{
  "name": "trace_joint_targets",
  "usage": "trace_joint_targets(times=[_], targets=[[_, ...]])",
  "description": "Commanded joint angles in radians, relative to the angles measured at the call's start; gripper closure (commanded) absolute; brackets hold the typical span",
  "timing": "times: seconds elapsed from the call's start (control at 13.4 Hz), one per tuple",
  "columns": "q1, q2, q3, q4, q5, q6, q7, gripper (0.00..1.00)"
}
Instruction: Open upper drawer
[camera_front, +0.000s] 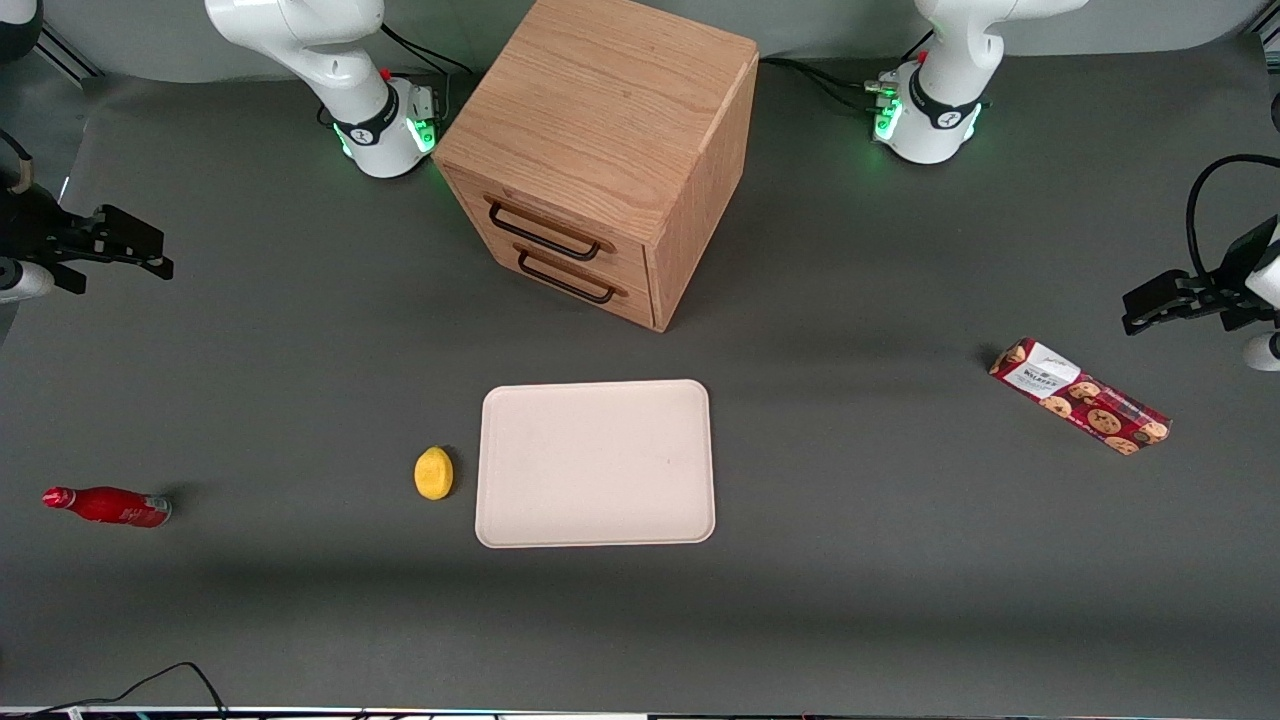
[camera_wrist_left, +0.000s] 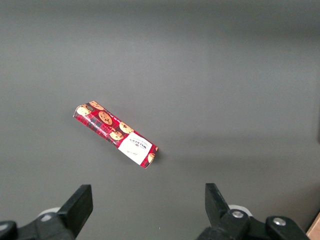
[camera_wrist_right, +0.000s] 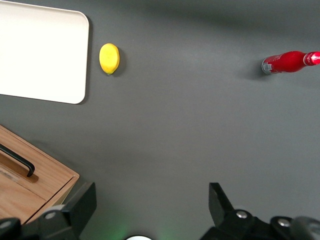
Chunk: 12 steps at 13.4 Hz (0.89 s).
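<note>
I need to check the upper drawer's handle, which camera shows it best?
The front view: the upper drawer shows shut, its whole handle visible. The right wrist view catches only a cabinet corner; the left wrist view shows none. The open gripper hangs far off.

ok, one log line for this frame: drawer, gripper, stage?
upper drawer: closed | gripper: open, empty, apart from cabinet, over bare table | stage: approach not begun
</note>
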Motion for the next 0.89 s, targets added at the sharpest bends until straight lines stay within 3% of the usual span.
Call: trace_joint_targets(times=[0.0, 0.22, 0.67, 0.82], targets=[[0.007, 0.007, 0.01, 0.021, -0.007, -0.026, 0.016, 0.0], [0.039, 0.007, 0.011, 0.022, 0.002, -0.047, 0.015, 0.0], [0.277, 0.013, -0.007, 0.015, 0.025, -0.11, 0.025, 0.0], [0.343, 0.026, -0.007, 0.013, 0.073, -0.115, 0.022, 0.0]])
